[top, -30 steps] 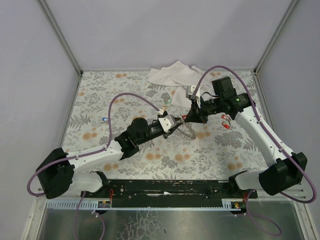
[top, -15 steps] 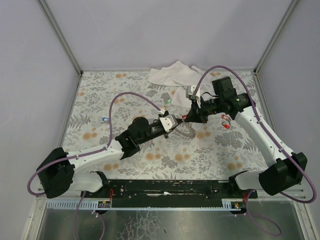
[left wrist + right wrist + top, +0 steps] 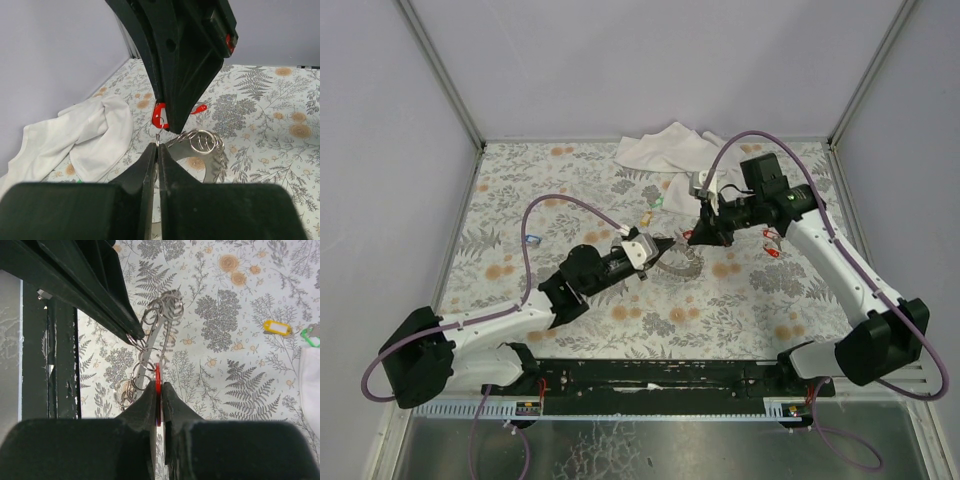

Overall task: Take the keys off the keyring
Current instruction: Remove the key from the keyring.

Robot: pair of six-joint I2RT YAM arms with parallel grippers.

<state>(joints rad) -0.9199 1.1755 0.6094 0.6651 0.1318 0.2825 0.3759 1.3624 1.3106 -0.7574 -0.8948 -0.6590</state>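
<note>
The keyring (image 3: 682,262) is a silvery chain of wire rings hanging between my two grippers above the floral table. My left gripper (image 3: 658,244) is shut, pinching a thin ring of the keyring (image 3: 204,142) at its fingertips (image 3: 158,146). My right gripper (image 3: 691,238) is shut on a red key (image 3: 158,377) still hooked to the keyring (image 3: 150,357). In the left wrist view that red key (image 3: 159,116) shows just under the right gripper's black fingers. Loose keys lie apart: two red (image 3: 773,245), a green (image 3: 658,203), a yellow (image 3: 277,328) and a blue (image 3: 530,238).
A crumpled white cloth (image 3: 665,148) lies at the back of the table, close behind the right arm. Grey walls with metal corner posts enclose the table on three sides. The arm bases sit on a black rail (image 3: 650,375) at the near edge.
My left gripper has closed onto a ring of the keyring and drawn back slightly to the left. The right gripper has kept its hold on the red key.
</note>
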